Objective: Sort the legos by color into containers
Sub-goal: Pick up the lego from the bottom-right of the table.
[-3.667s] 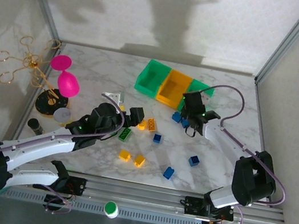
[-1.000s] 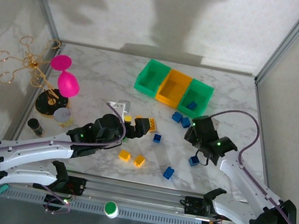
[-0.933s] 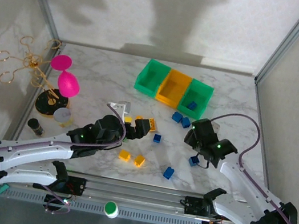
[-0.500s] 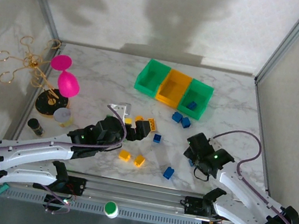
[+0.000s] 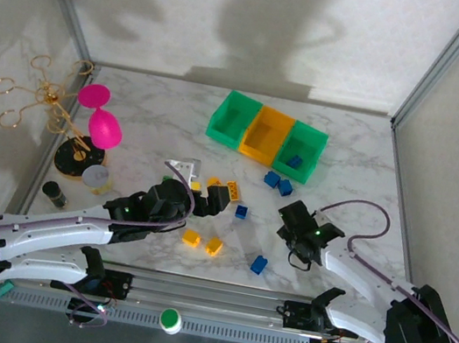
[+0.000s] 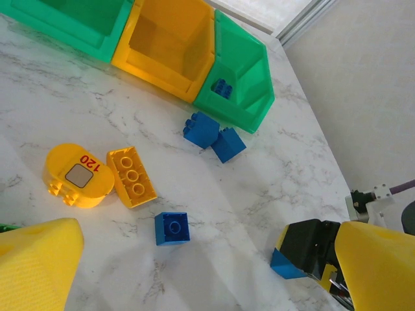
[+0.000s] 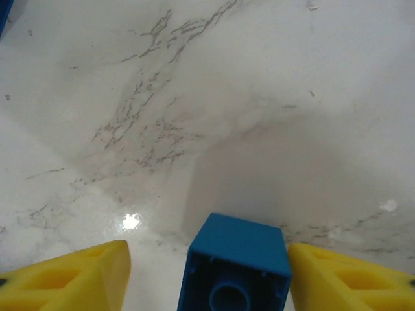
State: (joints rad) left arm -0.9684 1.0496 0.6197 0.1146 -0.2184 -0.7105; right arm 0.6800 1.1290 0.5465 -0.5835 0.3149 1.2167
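Nearest me, by the counter's [image 5: 159, 115] near edge, a lone blue lego [image 5: 258, 265] lies right of two yellow legos [image 5: 191, 238]. Just beyond, my right gripper [image 7: 209, 259] is low over the marble, jaws apart, straddling a blue brick [image 7: 237, 269]. My left gripper [image 5: 216, 196] hovers mid-counter, jaws wide apart, with a small blue lego [image 6: 172, 228] and two yellow pieces [image 6: 131, 176] on the counter before it. Further back, a blue pair [image 6: 201, 129] lies just before the three joined bins [image 5: 269, 134] toward the far edge. The right green bin [image 6: 237, 115] holds one blue block [image 6: 222, 87].

Glossy marble-look table [image 7: 259, 97], smooth plastic blue brick [image 7: 237, 265], shiny plastic bins [image 6: 170, 45]
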